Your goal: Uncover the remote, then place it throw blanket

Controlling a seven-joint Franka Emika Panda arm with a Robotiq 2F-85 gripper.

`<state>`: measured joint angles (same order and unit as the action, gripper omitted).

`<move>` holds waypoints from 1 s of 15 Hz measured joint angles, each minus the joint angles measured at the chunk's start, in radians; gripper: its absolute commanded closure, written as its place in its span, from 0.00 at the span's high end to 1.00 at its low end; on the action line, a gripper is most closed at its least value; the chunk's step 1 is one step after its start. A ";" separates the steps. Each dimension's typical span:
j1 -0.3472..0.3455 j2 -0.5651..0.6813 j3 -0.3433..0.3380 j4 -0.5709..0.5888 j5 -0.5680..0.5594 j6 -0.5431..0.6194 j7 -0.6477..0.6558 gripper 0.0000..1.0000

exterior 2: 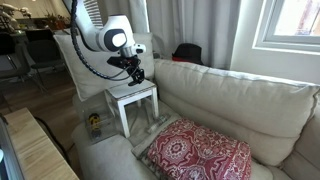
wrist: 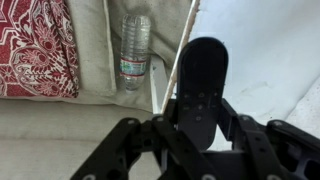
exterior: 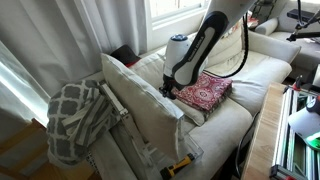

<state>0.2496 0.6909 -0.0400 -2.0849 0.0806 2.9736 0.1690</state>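
Exterior view: gripper (exterior: 168, 90) hangs beside a red patterned pillow (exterior: 205, 92); the grey lattice throw blanket (exterior: 70, 115) lies well apart. Exterior view: a white side table (exterior 2: 135, 98) stands beneath it. Wrist view: fingers clamped on a smooth black oblong remote (wrist: 203, 85), with a clear plastic bottle (wrist: 135, 50) beyond.

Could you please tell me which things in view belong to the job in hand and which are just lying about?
Part of the job:
black plastic remote control, held in the gripper
red patterned fabric cushion
small white side table

Just lying about:
grey-and-white patterned throw blanket
clear plastic water bottle
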 measured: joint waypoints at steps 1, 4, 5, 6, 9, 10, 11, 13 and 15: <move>-0.016 0.000 0.008 0.001 0.003 -0.007 -0.001 0.19; -0.111 0.005 0.037 0.005 0.005 -0.039 -0.024 0.19; -0.151 0.009 0.043 0.005 0.005 -0.049 -0.045 0.19; -0.190 0.015 0.046 0.005 0.005 -0.057 -0.065 0.19; -0.296 0.053 0.043 0.009 0.005 -0.049 -0.140 0.19; -0.331 0.076 0.046 0.015 0.005 -0.038 -0.170 0.19; -0.360 0.102 0.049 0.022 0.004 -0.026 -0.197 0.19; -0.399 0.161 0.044 0.045 0.001 0.006 -0.230 0.19; -0.421 0.228 0.035 0.080 0.000 0.043 -0.237 0.19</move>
<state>-0.1710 0.9190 -0.0049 -2.0052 0.0809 3.0162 -0.0683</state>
